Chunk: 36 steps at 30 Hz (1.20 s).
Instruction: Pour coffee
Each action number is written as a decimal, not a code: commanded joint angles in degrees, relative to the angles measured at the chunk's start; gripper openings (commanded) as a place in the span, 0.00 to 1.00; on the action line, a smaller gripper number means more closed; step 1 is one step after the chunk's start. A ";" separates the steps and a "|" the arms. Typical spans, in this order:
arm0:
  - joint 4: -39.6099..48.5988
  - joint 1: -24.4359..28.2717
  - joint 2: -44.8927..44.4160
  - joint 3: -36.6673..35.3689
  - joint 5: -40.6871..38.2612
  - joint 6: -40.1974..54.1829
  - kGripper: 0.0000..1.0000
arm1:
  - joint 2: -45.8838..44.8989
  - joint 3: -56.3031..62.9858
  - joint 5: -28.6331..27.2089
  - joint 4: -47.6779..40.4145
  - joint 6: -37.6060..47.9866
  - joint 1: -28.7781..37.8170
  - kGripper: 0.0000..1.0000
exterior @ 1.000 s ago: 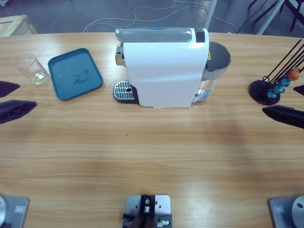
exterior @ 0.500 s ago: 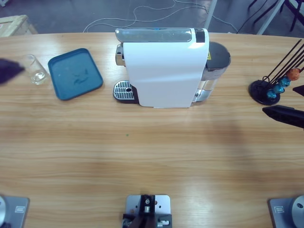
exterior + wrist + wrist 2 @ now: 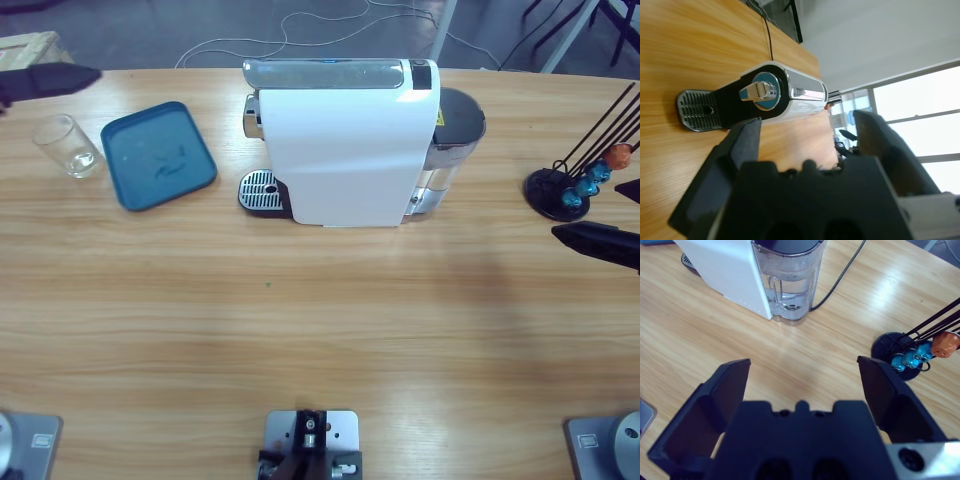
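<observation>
Two grippers show only at the edges of the high view. The left gripper [image 3: 45, 80] sits at the table's [image 3: 320, 330] far left corner, just beyond the empty clear glass [image 3: 68, 146]; the wrist view shows its fingers [image 3: 722, 170] spread wide with nothing between them, looking along the table at the coffee machine's [image 3: 345, 140] spout end and drip grate [image 3: 696, 110]. The right gripper [image 3: 605, 235] reaches in from the right edge, near the black capsule stand [image 3: 560, 192] with its blue and orange capsules [image 3: 920, 355], and its fingers [image 3: 722, 390] are likewise apart and empty. A blue tray [image 3: 158, 155] lies between the glass and the machine, touching neither. No coffee can be seen anywhere (the glass looks dry, and the machine's rear water tank [image 3: 787, 282] holds clear water).
</observation>
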 commanded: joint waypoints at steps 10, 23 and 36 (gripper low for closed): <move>-13.37 -3.87 19.81 -7.07 -13.93 -5.73 0.78 | 1.18 1.41 -0.70 -0.65 0.53 -0.85 0.88; -17.26 -6.16 24.57 -7.18 -13.86 -7.17 0.78 | 1.39 1.41 -0.70 -0.57 0.53 -0.85 0.85; -21.32 -6.63 29.44 -7.18 -13.75 -7.55 0.78 | 0.97 1.58 -0.70 -0.64 0.53 -0.85 0.85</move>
